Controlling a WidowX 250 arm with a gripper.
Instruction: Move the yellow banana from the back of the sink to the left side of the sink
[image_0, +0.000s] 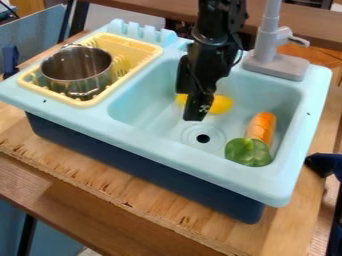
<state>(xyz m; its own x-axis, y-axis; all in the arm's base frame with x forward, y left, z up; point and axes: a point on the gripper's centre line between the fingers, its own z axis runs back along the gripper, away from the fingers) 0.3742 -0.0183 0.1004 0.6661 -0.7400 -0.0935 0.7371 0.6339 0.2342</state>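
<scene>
The black gripper (196, 107) hangs down from the top edge over the sink basin, in front of a yellow object (220, 104) that it partly hides. Whether the two touch, I cannot tell. To the right in the basin lie an orange carrot (262, 127) and, against its lower end, a green pepper (248, 152). At the left, a metal pot (78, 71) sits in the yellow dish rack (145, 52).
The light blue sink (167, 146) has a dark base and stands on a wooden table (127, 192). A grey faucet (268, 45) rises at the back, right of the arm. A dark blue object is at the right edge.
</scene>
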